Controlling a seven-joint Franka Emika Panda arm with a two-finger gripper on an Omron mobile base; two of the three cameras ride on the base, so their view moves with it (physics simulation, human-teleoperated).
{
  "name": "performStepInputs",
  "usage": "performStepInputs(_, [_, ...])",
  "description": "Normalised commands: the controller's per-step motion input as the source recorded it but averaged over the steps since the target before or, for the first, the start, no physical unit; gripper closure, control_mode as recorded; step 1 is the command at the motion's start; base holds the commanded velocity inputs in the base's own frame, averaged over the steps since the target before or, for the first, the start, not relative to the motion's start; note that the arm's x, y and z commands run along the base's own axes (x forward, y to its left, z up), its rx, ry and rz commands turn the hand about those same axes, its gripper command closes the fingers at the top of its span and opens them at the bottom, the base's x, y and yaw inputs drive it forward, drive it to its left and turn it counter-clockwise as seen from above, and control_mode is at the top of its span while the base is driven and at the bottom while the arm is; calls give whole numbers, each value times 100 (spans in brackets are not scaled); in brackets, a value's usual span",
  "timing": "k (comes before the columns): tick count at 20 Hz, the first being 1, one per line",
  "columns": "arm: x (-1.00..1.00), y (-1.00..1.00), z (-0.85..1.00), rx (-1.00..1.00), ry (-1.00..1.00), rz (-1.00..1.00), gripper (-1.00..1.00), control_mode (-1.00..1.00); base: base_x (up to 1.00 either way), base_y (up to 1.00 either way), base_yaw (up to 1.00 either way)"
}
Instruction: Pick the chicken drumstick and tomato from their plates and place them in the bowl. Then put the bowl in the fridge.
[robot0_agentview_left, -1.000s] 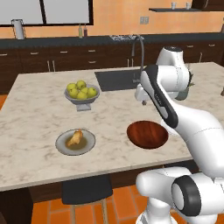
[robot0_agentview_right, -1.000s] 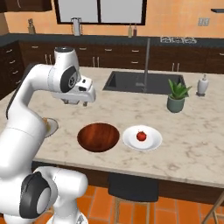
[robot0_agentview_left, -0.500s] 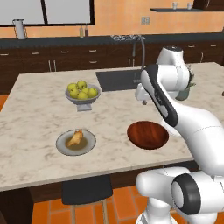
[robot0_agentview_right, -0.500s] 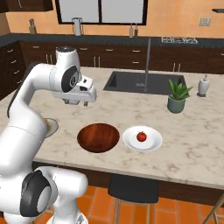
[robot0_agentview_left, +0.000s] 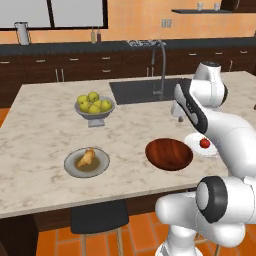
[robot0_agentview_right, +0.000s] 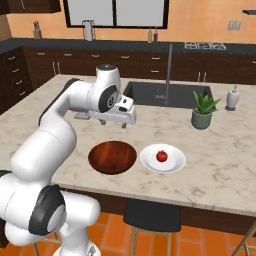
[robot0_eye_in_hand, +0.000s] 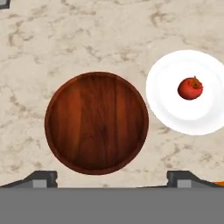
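Note:
The dark reddish-brown wooden bowl (robot0_eye_in_hand: 96, 123) lies empty right below my gripper (robot0_eye_in_hand: 113, 177), whose two tips stand wide apart with nothing between them, so it is open. The gripper (robot0_agentview_right: 115, 123) hangs above the bowl (robot0_agentview_right: 112, 157). Right of the bowl, the red tomato (robot0_eye_in_hand: 190, 88) sits on the white plate (robot0_eye_in_hand: 175, 113); the tomato (robot0_agentview_right: 161, 156) rests mid-plate (robot0_agentview_right: 172, 164). The golden-tan chicken drumstick (robot0_agentview_left: 86, 158) lies on the grey plate (robot0_agentview_left: 75, 167) at the front left. The bowl (robot0_agentview_left: 169, 153) and gripper (robot0_agentview_left: 176, 114) are to its right. The fridge is out of view.
A grey footed fruit bowl (robot0_agentview_left: 94, 107) of yellow-green apples stands behind the grey plate. The sink (robot0_agentview_right: 165, 95) with its tall faucet (robot0_agentview_right: 169, 75) is behind the gripper. A potted plant (robot0_agentview_right: 202, 110) and a soap dispenser (robot0_agentview_right: 232, 97) stand at the right.
The arm has swung to the right and slightly toward the front, bringing the gripper over the wooden bowl. The bowl, plates and food have not moved.

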Motion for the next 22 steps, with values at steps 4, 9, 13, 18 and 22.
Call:
performStepInputs(4, [9,-100,-42,0,6,-27,-100,-100,0,0,0])
performStepInputs(9, [0,-100,-42,0,2,-27,-100,-100,0,0,0])
performStepInputs(13, [33,-89,-51,1,0,-25,-100,-100,0,0,0])
performStepInputs(18, [33,-74,-55,0,0,-16,-100,-100,0,0,0])
performStepInputs(22, [83,-7,-34,1,0,-7,-100,-100,0,0,0])
